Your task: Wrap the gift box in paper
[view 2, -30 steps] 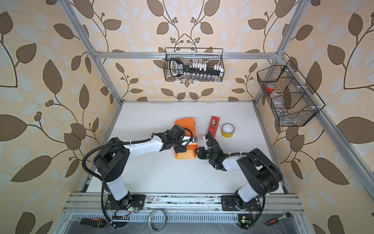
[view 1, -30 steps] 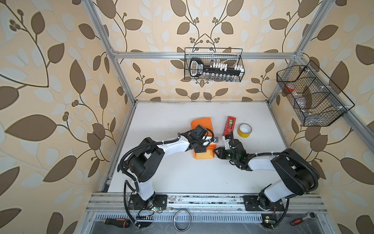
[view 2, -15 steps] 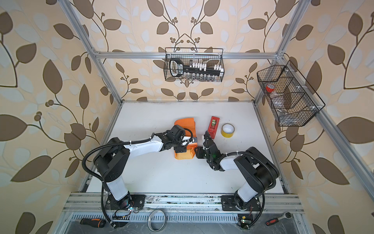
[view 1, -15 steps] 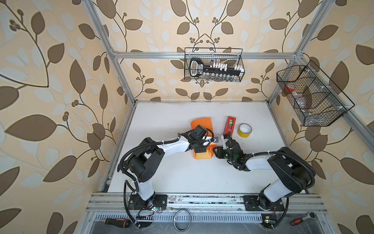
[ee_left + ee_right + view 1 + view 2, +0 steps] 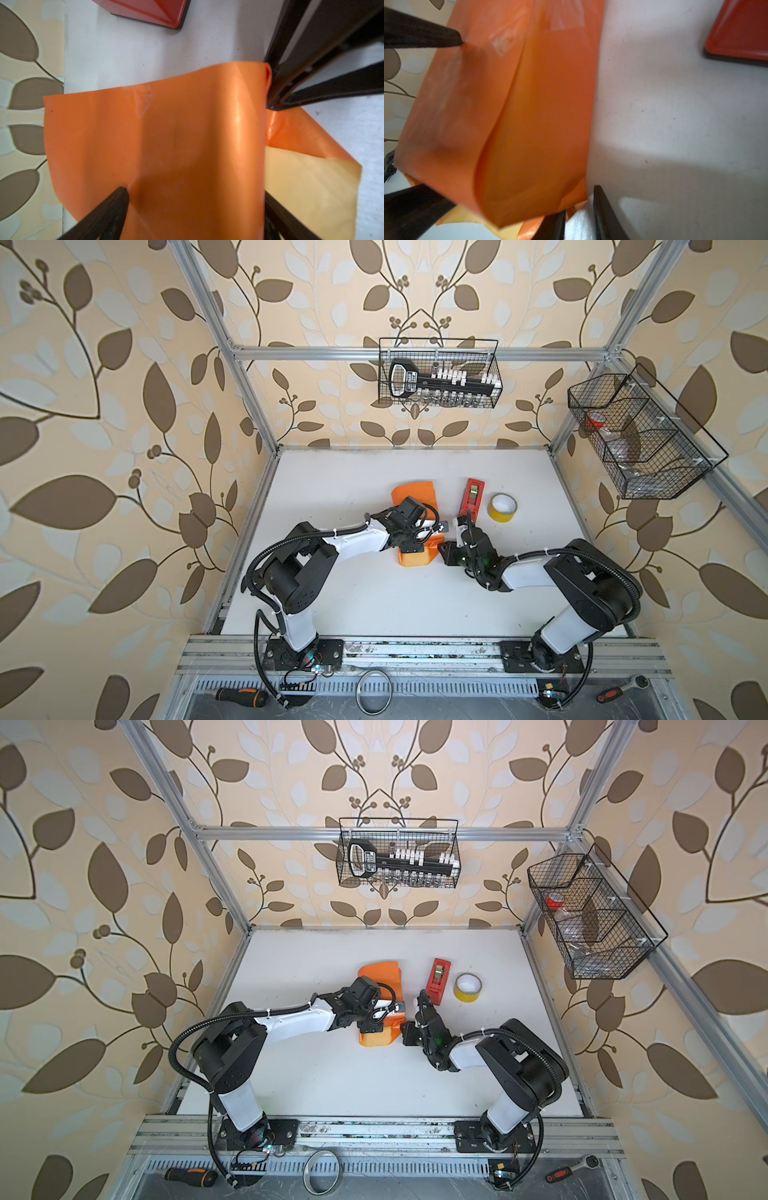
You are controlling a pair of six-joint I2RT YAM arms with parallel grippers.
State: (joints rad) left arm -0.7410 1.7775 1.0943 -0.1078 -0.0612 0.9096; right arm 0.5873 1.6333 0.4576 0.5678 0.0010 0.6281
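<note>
The paper (image 5: pixel 415 561) lies orange side out, folded over a boxy shape in the middle of the table (image 5: pixel 374 605). It also shows in another top view (image 5: pixel 376 1040). The gift box itself is hidden under it. My left gripper (image 5: pixel 420 536) is open wide above this bundle. In the left wrist view its fingertips (image 5: pixel 122 195) press on the paper (image 5: pixel 187 135). My right gripper (image 5: pixel 441 549) is low at the bundle's right side. Its jaws stand a narrow gap apart in the right wrist view (image 5: pixel 579 204), bare table showing between them. A loose paper corner (image 5: pixel 576 202) touches one finger.
A red tape dispenser (image 5: pixel 471 499) and a yellow tape roll (image 5: pixel 502 508) lie just behind my right gripper. Wire baskets hang on the back wall (image 5: pixel 440 377) and the right wall (image 5: pixel 640 443). A paper flap (image 5: pixel 415 492) sticks out behind the left wrist.
My right gripper has slid left up against the wrapped bundle and its jaws have narrowed. The left arm has stayed put, and the paper's front right edge has been folded inward.
</note>
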